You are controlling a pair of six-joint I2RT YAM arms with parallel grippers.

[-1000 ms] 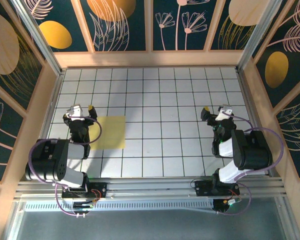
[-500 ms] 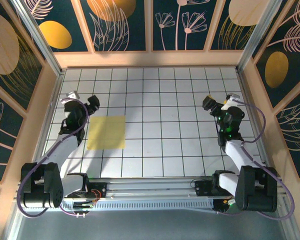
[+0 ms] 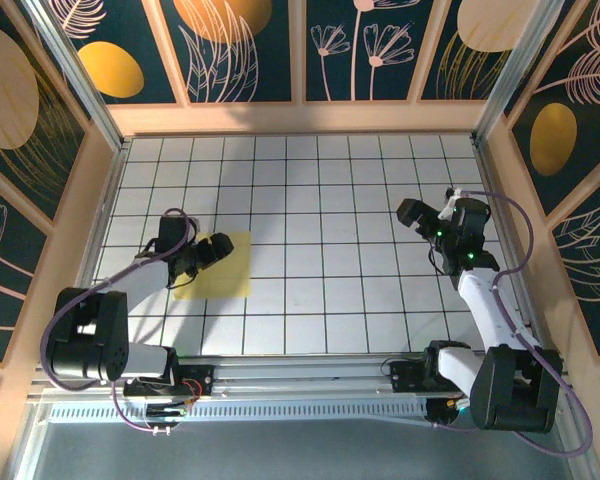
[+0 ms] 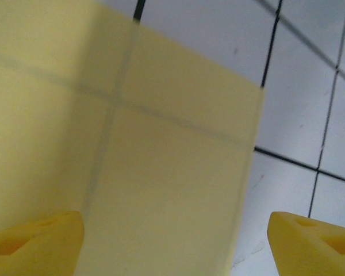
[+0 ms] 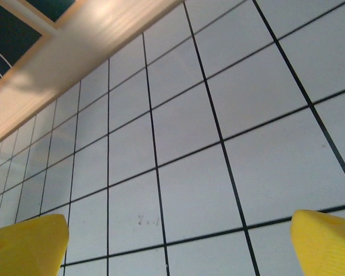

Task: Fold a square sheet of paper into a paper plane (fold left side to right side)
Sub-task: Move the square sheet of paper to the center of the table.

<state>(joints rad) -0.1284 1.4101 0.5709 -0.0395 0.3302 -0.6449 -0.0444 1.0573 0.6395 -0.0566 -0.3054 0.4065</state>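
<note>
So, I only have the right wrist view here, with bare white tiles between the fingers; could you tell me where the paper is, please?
Observer: The square sheet of paper lies flat on the left part of the table, well away from the right gripper.
Operator: Is the other arm near it?
Observer: Yes, the left gripper is low over the sheet's far part, its jaws wide and straddling one edge of the sheet.
Operator: Any fold made yet?
Observer: None that I can see; in the left wrist view the table's grid lines show through the sheet.
</note>
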